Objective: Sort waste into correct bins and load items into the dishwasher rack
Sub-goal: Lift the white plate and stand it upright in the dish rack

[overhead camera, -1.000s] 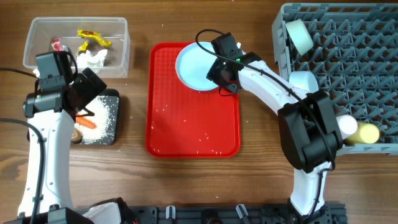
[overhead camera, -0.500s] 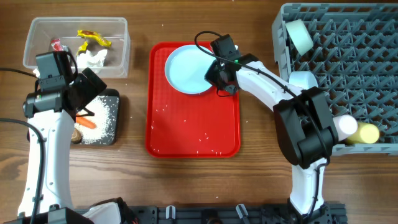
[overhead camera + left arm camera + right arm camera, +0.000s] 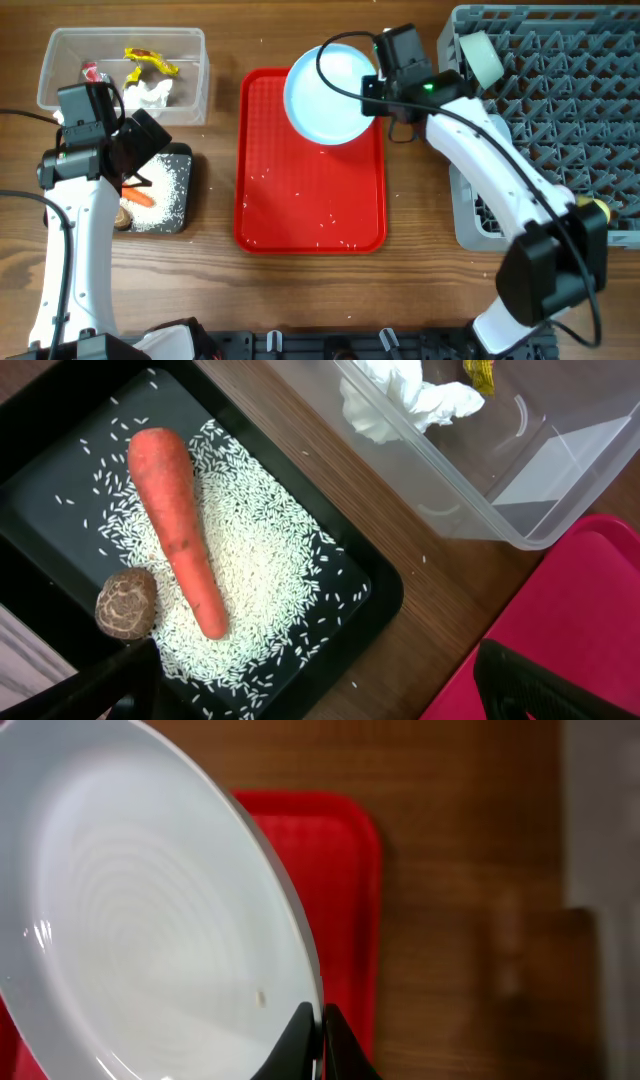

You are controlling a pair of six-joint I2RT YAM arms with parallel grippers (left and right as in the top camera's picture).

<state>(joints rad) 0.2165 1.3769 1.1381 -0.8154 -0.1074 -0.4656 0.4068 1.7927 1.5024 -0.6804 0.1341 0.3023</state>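
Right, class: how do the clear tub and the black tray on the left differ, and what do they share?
The clear tub is see-through with tall walls; the black tray is opaque and shallower. The clear tub holds crumpled tissue and wrappers; the black tray holds rice, a carrot and a brown lump. Both are rectangular, open-topped and sit on the table.

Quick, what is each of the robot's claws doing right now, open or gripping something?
Left gripper: open, empty, over the shallow black tray.
Right gripper: closed on the rim of the round light-blue plate.
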